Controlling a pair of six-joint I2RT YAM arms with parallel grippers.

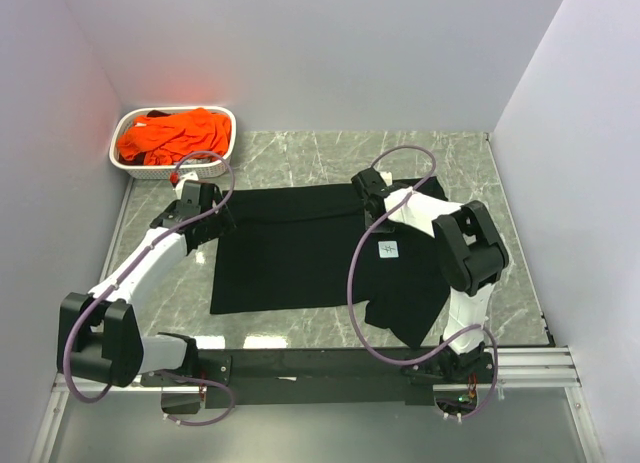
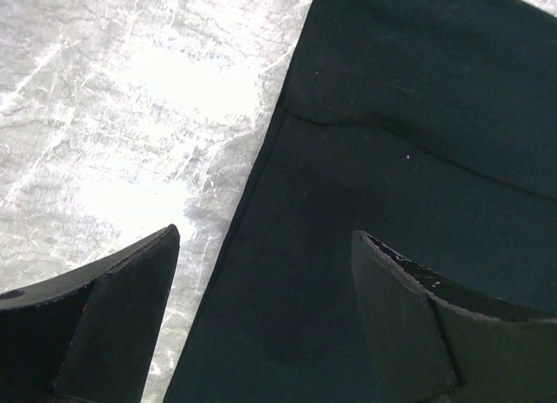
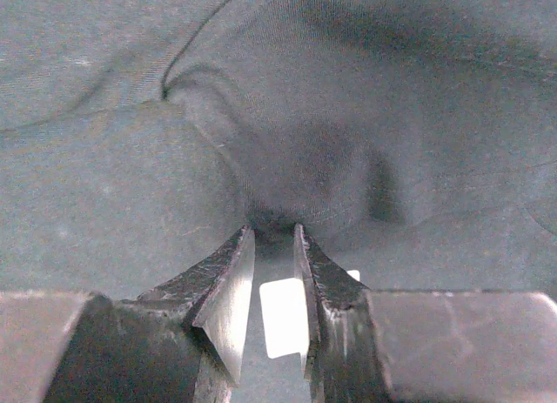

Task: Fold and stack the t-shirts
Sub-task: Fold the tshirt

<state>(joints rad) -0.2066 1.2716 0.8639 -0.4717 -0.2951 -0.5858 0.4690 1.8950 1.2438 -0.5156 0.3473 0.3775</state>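
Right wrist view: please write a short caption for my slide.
Right hand closing on a fold of the black t-shirt, cloth puckered around the fingertips.

black t-shirt (image 1: 300, 253) spread flat, right side rumpled; orange t-shirts (image 1: 175, 135) heaped in basket (image 1: 216, 168).

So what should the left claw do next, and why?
Probably lower and close on the left edge of the black t-shirt: the left gripper hangs open straddling that edge, while the right gripper is closing on the cloth.
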